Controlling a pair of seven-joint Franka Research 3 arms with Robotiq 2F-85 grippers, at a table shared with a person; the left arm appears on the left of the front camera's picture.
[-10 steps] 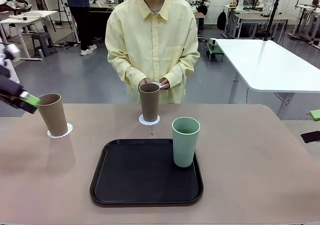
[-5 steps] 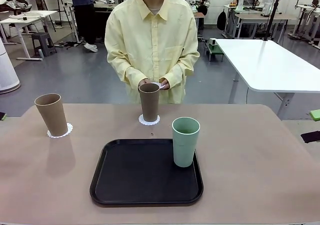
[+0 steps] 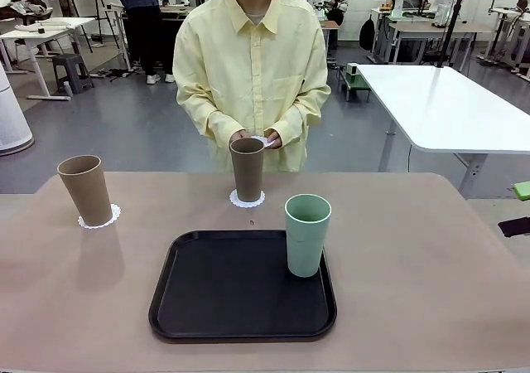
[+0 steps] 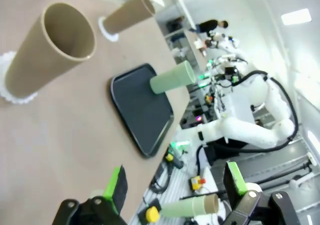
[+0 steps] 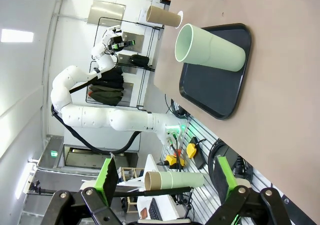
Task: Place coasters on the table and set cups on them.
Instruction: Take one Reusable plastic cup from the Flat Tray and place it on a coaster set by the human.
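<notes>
The left cup and middle cup are brown-tan, the third cup pale mint green. White lacy coasters; black tray, beige-pink table, pale yellow shirt

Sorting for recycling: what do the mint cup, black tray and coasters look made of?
Mint green cup: probably matte plastic or fibre composite; dull, even surface.
Black tray: likely plastic; smooth, faint sheen on rim.
Coasters: seemingly paper; thin, white, lacy scalloped edges.

Small white thing in person's hands mostly hidden behind middle tall brown-tan tumbler, can't tell what it is. Right gripper cut by front view's right edge. White lacy paper doily cut by left wrist view's left edge.
</notes>
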